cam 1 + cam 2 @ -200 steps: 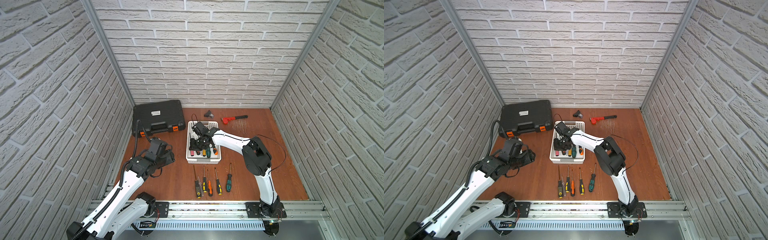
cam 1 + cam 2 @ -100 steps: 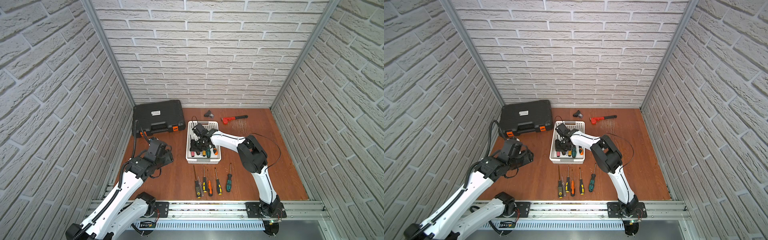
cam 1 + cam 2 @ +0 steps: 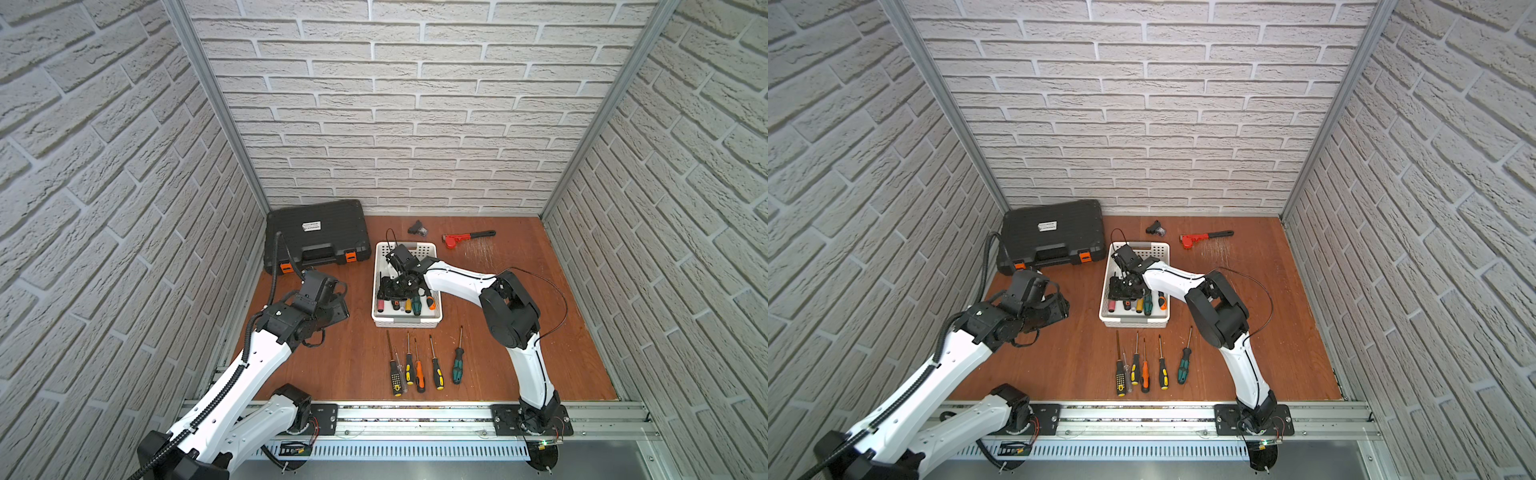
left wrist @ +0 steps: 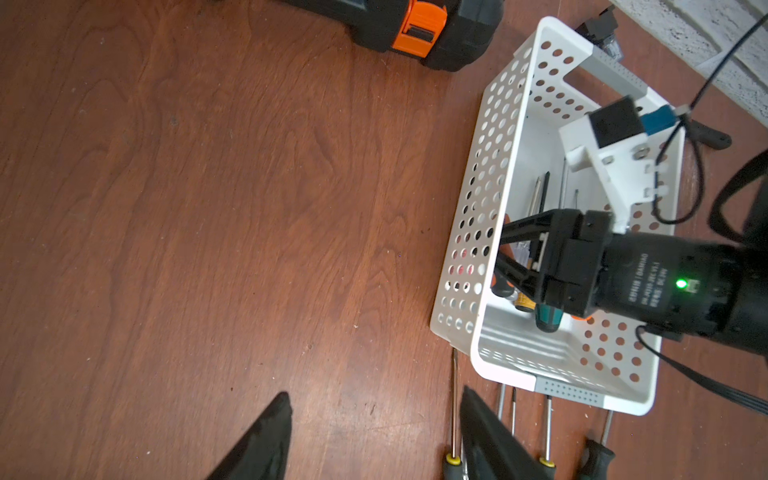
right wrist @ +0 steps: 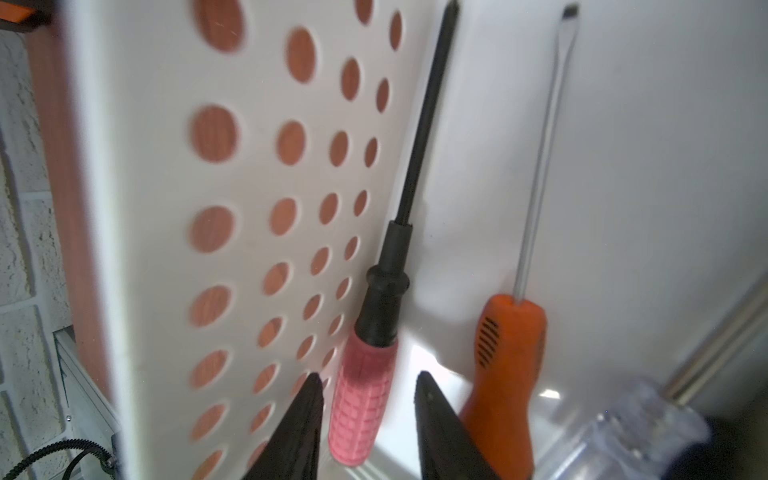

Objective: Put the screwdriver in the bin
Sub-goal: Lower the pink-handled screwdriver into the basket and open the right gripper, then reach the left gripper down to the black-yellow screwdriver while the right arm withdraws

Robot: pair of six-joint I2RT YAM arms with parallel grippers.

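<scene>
- Surface (image 3: 498,291): brown wooden board that carries everything listed below.
- Black case (image 3: 318,232): closed, at the far left of the surface, apart from the work.
- Bin (image 3: 407,321): white perforated basket near the middle of the surface, its long sides running away from the robot. Several screwdrivers lie inside.
- Right hand (image 5: 368,374): lowered into the bin beside its left long wall, and by far the nearer of the two to the task's thing. Its jaws stand parted, one on each side of the handle with a gap showing on both sides, so it grips nothing.
- Left hand (image 4: 374,440): hovers over bare surface to the left of the bin, jaws spread and empty.
- Row of screwdrivers (image 3: 419,365): loose on the surface just in front of the bin, tips pointing toward it.
- Screwdriver (image 5: 399,232): lies on the bin floor against the left long wall, directly between the right hand's jaws. Its long axis follows that wall, handle toward the robot, tip toward the far end. It has a pink ribbed handle, a black collar and a black shaft. It looks delivered. The hand would best leave straight upward, since a sideways move could nudge the handle.
</scene>
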